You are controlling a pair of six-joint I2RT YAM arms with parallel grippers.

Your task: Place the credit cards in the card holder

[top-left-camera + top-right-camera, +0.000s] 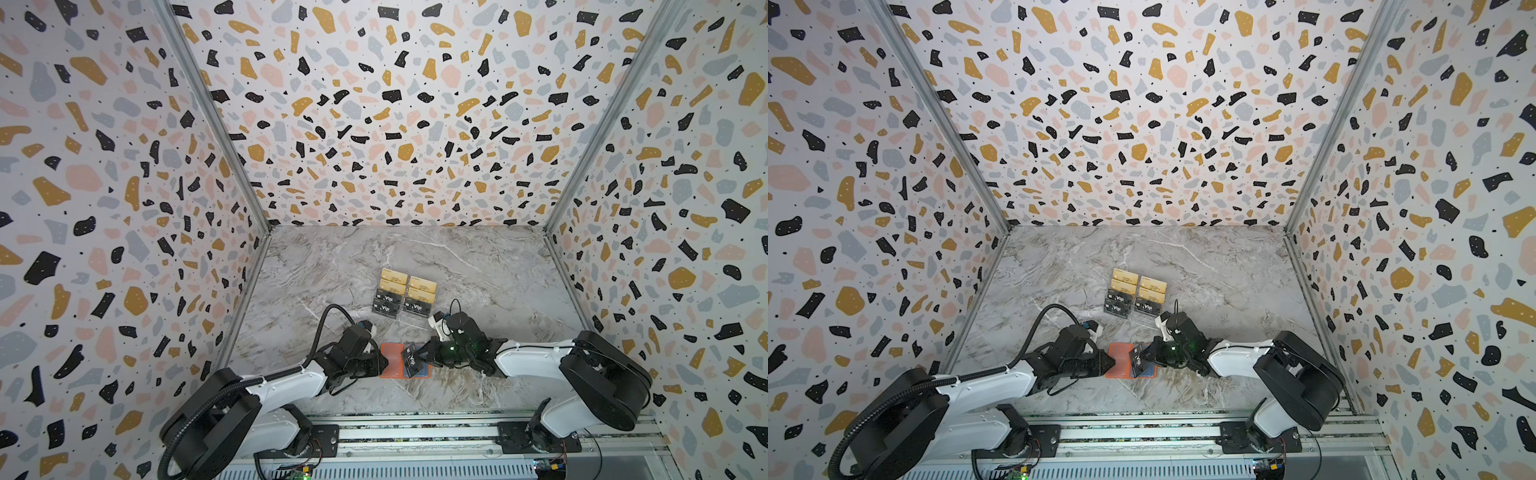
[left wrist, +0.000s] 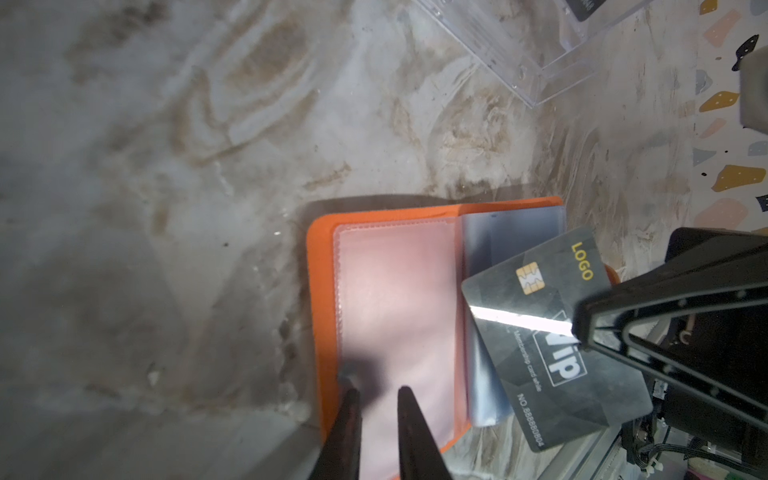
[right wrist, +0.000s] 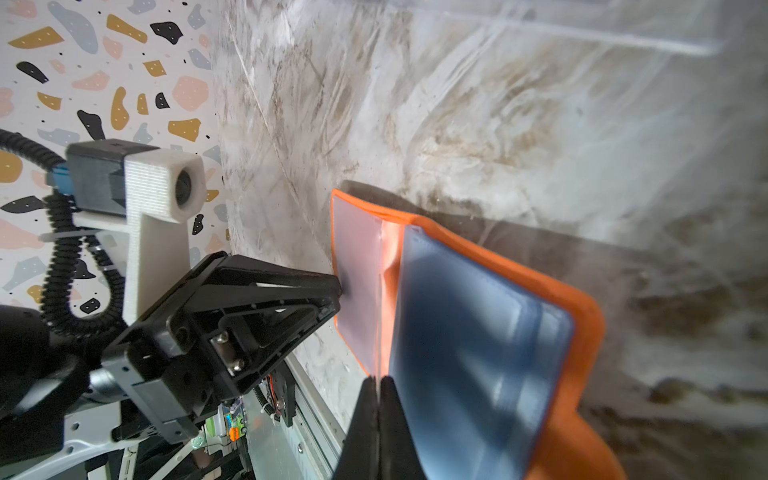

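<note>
your right gripper (image 2: pixel 582 328) is pinching a black vip card (image 2: pixel 552 332) with jaws closed tight, holding it tilted over the blue sleeves (image 2: pixel 511 237) of the open card holder (image 1: pixel 390 353) lying on the bench (image 1: pixel 478 270). your left gripper (image 2: pixel 378 395), jaws a little apart and gripping nothing, is pressing its tips on the left page.

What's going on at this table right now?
The left gripper pins the left page of the open orange card holder to the table. The right gripper is shut on a black Vip card, angled over the blue sleeves, not yet slid in. More cards wait in the clear stand behind.
</note>
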